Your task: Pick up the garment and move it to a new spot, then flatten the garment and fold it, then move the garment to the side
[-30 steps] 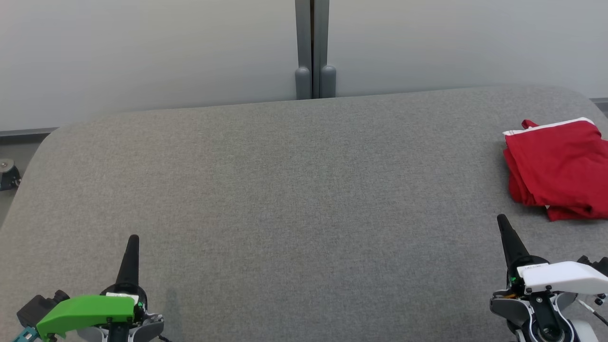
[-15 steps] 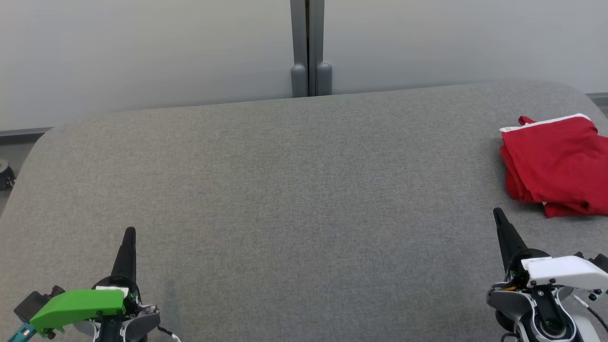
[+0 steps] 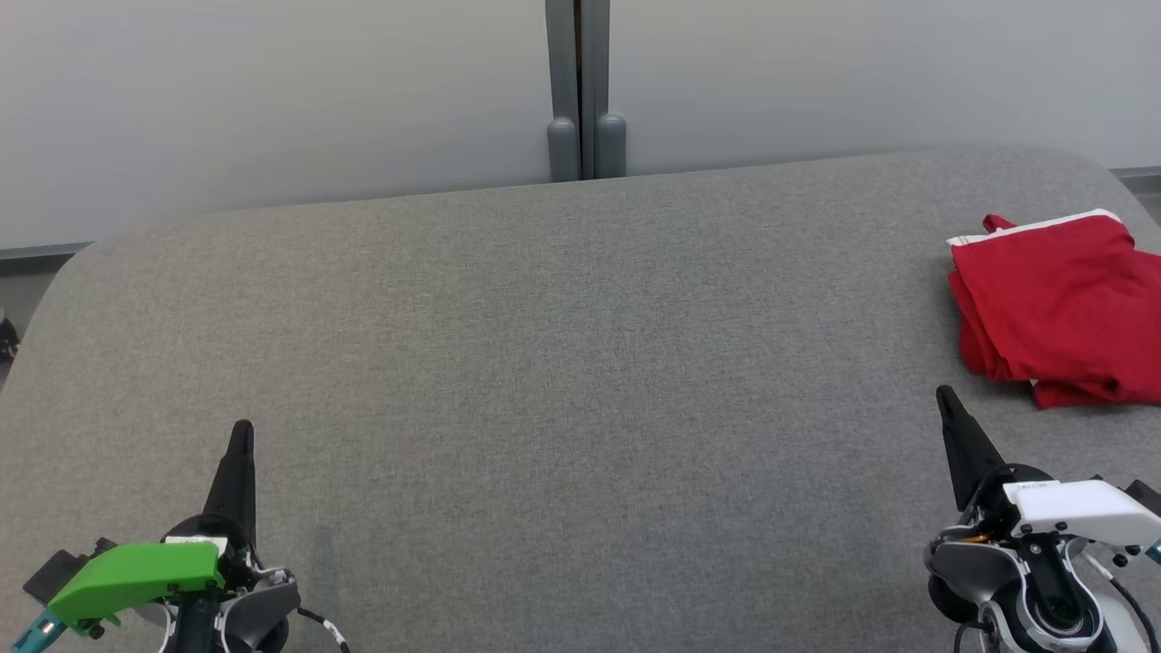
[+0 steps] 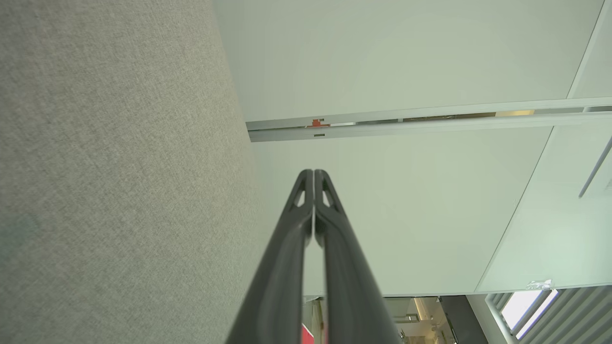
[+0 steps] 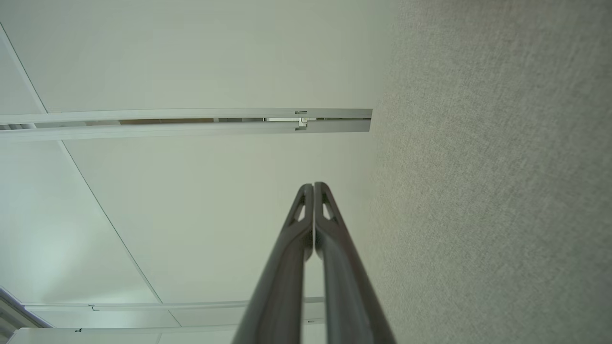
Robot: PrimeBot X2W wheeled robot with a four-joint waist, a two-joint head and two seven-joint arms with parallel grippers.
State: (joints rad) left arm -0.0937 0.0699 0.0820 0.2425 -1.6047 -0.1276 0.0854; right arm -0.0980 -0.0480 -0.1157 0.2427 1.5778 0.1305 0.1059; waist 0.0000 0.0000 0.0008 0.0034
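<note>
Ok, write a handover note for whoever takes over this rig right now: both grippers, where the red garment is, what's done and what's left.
Left gripper: shut, holding nothing, low over the near left of the grey padded table.
Right gripper: shut, holding nothing, at the near right.
Red garment: has white trim and lies folded in a bundle at the table's right side, just ahead of the right gripper and apart from it. The head view's edge cuts it off.
Done, by the look of it: folded and set to the side.
Left: probably nothing. The layers look a little uneven at the near edge, so check the fold.
</note>
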